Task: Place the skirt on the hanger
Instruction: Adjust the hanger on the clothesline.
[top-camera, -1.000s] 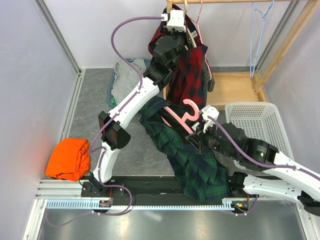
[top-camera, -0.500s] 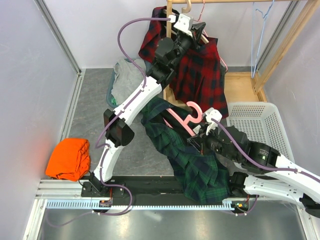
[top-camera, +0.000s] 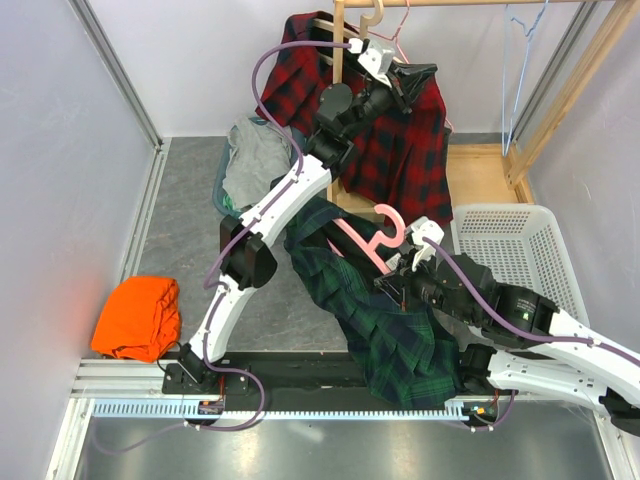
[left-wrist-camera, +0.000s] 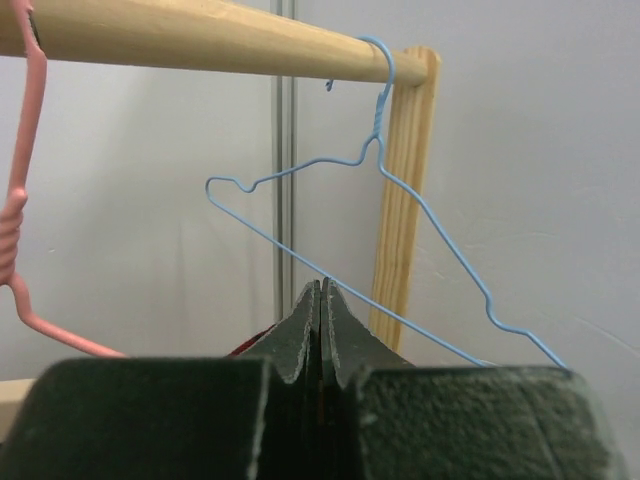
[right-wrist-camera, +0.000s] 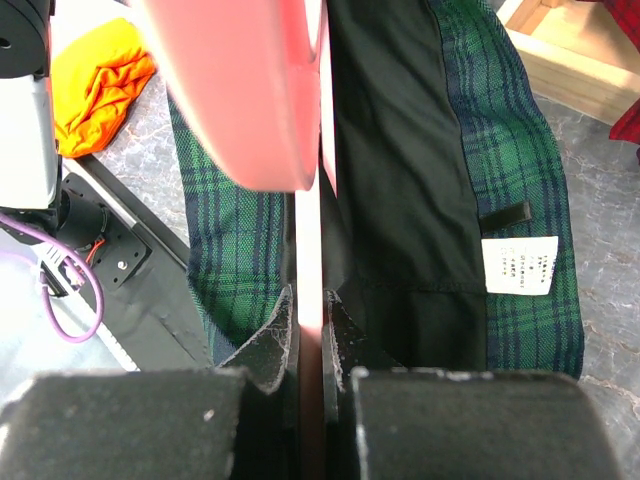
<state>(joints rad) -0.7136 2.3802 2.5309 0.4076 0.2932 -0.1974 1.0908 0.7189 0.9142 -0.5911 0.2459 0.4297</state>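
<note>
Pink plastic, smooth and flat, sits pinched edge-on in the right claw (right-wrist-camera: 310, 305): the hanger (top-camera: 352, 238), over the green plaid skirt (top-camera: 390, 330) rumpled across the near surface (top-camera: 180, 230). The left wrist view alone shows the left claw (left-wrist-camera: 320, 300) pressed fully closed beneath a thin blue wire hanger (left-wrist-camera: 400, 230).

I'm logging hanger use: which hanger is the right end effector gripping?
The thick pink plastic hanger, clamped in the right end effector over the green plaid skirt. The thin blue wire hanger and pink wire hanger hang on the wooden rod.
</note>
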